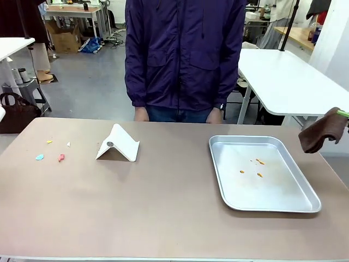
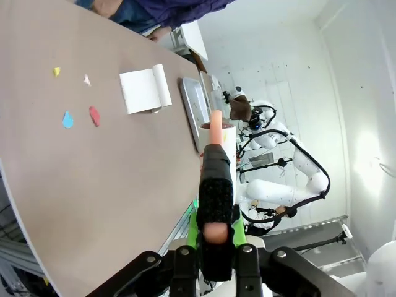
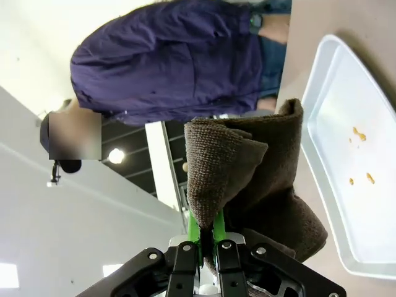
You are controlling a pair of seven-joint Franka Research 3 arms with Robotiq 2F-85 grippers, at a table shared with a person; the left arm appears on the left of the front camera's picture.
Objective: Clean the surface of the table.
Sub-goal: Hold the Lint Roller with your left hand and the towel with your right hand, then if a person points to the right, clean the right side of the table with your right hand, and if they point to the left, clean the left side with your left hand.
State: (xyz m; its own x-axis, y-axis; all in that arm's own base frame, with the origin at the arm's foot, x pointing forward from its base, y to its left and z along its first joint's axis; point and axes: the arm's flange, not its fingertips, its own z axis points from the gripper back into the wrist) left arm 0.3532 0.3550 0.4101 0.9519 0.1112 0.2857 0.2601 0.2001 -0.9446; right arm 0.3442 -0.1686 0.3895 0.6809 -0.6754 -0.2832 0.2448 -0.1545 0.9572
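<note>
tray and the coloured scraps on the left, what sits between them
A white folded stand sits between the tray and the scraps; otherwise bare table, per the front view.

A robotics lab: beyond the left gripper (image 2: pixel 216 232) stands the white right arm (image 2: pixel 278 190), farther off worktables (image 1: pixel 283 76) and a cardboard box (image 1: pixel 65 38).

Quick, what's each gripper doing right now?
Left gripper: closed on a black tool with pink ends.
Right gripper: closed on a brown cloth.
</note>
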